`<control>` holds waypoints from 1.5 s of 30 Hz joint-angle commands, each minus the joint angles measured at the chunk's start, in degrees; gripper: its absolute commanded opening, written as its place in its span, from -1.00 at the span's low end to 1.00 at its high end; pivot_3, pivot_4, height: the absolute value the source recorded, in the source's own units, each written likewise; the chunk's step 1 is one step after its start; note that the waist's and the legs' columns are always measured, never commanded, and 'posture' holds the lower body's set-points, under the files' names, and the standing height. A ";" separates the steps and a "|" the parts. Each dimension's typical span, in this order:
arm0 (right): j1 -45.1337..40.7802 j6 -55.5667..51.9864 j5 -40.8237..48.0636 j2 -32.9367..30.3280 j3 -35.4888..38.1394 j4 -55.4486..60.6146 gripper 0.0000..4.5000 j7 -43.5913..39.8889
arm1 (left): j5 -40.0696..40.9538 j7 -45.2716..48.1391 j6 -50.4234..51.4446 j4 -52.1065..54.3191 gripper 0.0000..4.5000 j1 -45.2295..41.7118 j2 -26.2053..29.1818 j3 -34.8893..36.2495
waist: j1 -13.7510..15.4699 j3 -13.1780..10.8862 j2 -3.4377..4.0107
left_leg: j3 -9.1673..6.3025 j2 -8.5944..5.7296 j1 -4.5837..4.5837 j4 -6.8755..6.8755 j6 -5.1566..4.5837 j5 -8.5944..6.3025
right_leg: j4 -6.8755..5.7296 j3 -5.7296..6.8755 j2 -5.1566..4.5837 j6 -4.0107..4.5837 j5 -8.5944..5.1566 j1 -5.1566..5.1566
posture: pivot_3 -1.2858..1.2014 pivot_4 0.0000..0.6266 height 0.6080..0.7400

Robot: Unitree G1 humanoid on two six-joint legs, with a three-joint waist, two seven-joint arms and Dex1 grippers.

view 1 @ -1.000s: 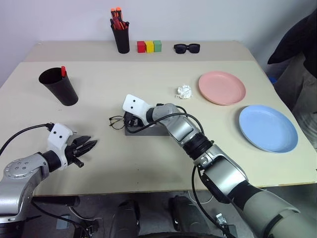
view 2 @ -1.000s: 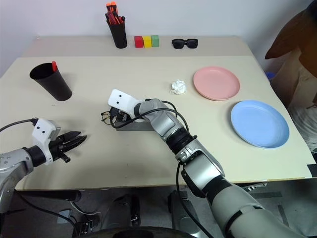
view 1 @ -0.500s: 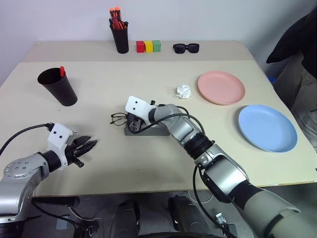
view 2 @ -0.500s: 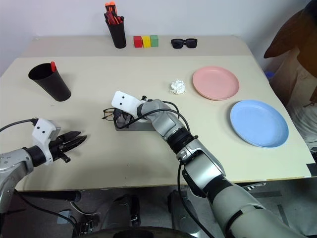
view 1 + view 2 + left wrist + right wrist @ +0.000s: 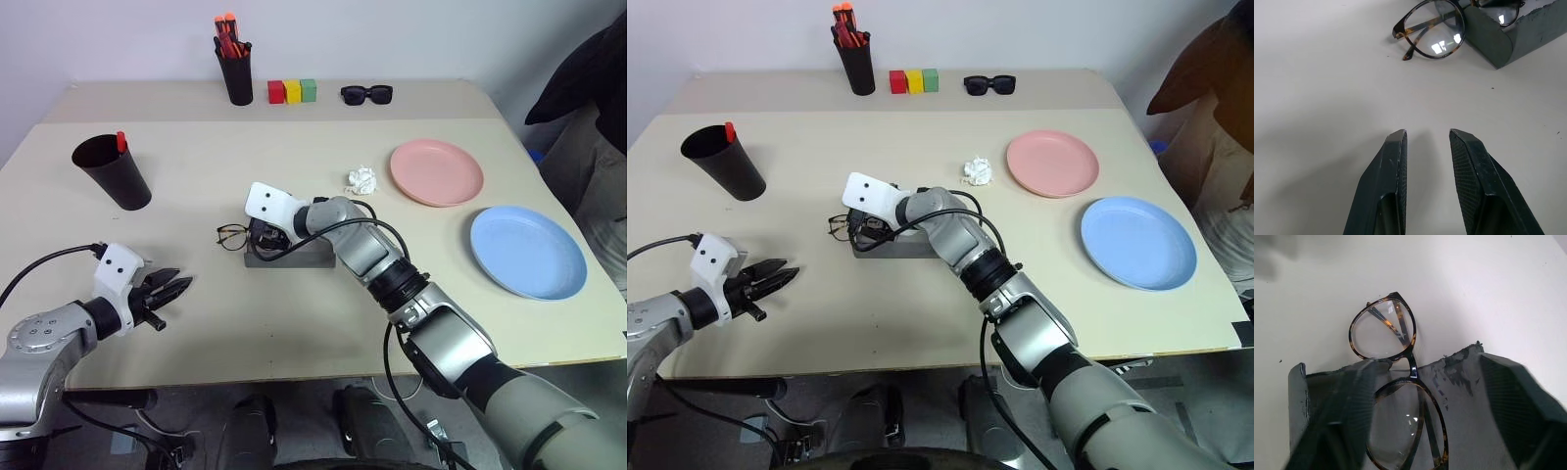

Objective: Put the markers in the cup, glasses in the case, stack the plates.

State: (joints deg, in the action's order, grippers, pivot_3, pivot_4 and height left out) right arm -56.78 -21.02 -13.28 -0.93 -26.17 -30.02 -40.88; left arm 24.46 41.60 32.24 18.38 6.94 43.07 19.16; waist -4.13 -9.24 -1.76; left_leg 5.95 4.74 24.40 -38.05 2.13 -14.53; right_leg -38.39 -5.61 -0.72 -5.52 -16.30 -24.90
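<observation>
The glasses (image 5: 1396, 401) are left half in the case (image 5: 294, 257), one lens overhanging at nine o'clock, beneath the spread right gripper (image 5: 263, 238) (apparently for repositioning), while the slightly parted left gripper (image 5: 174, 291) idles.

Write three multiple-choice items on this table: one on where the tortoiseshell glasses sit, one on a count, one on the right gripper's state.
1. The glasses lie:
A. wholly inside the case
B. half in the case, one lens over its end
C. on the pink plate

2. Coloured blocks at the table's back edge:
A. two
B. three
C. five

3. The right gripper is:
A. open
B. shut on the glasses
C. shut on a marker

Key: 1 B, one lens rests on the table; 2 B, red, yellow, green; 3 A, fingers stand apart either side of the frame.
</observation>
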 commanded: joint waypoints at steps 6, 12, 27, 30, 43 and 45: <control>-4.37 1.99 -1.07 2.06 0.03 -5.20 0.49 1.80 | 0.61 0.08 -0.21 1.08 -0.40 -0.19 0.01 0.83 | -0.04 0.00 0.00 | 0.01 0.00 0.00 0.01 0.00 0.00 | 0.01 0.00 0.00 0.00 0.00 0.00 | 0.03 -0.52 0.73; -6.48 4.90 -3.51 2.47 -1.46 -10.39 0.39 2.53 | 0.60 0.07 -0.23 1.13 -0.40 -0.05 -0.03 0.87 | -0.10 0.00 0.01 | 0.01 0.00 0.01 0.02 0.00 0.00 | 0.02 0.00 0.00 0.00 0.00 -0.01 | 0.03 -0.52 0.73; -5.29 9.55 -6.96 1.36 -3.23 -9.59 -0.99 1.99 | 0.50 -0.12 -0.50 1.10 -0.40 0.11 -0.56 0.89 | -0.08 -0.01 0.01 | 0.01 0.00 0.02 0.04 0.01 0.00 | 0.03 0.00 -0.02 0.01 0.00 -0.02 | 0.03 -0.52 0.73; -5.49 9.80 -7.40 0.82 -2.38 -7.82 -0.99 2.66 | 0.51 -0.16 -0.53 1.17 -0.40 0.10 -0.66 0.90 | -0.05 -0.01 0.01 | 0.01 0.00 0.02 0.04 0.01 0.00 | 0.03 0.00 -0.02 0.00 0.00 -0.02 | 0.03 -0.52 0.73; 1.89 -1.77 -2.60 -10.57 2.92 19.06 -0.99 -6.42 | 0.87 -0.28 -0.08 2.37 -0.40 0.47 -1.16 0.11 | 0.17 -0.02 0.00 | 0.00 -0.01 0.05 0.05 0.01 0.00 | 0.07 0.00 -0.04 0.01 -0.01 -0.04 | 0.03 -0.52 0.73; 4.28 -3.56 -2.51 -12.78 2.71 22.29 -0.99 -7.34 | 0.88 -0.24 -0.08 2.37 -0.40 0.27 -1.29 -0.32 | 0.19 -0.02 -0.01 | 0.00 -0.02 0.06 0.05 0.00 0.00 | 0.09 0.00 -0.06 0.01 -0.01 -0.02 | 0.03 -0.52 0.73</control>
State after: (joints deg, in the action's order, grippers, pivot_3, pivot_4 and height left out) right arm -52.59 -23.38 -16.49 -12.93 -24.88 -11.66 -47.44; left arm 24.49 41.16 32.29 18.97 7.45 41.90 18.75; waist -3.94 -9.25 -1.77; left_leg 5.96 4.71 24.45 -38.00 2.14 -14.53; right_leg -38.30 -5.61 -0.79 -5.51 -16.31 -24.92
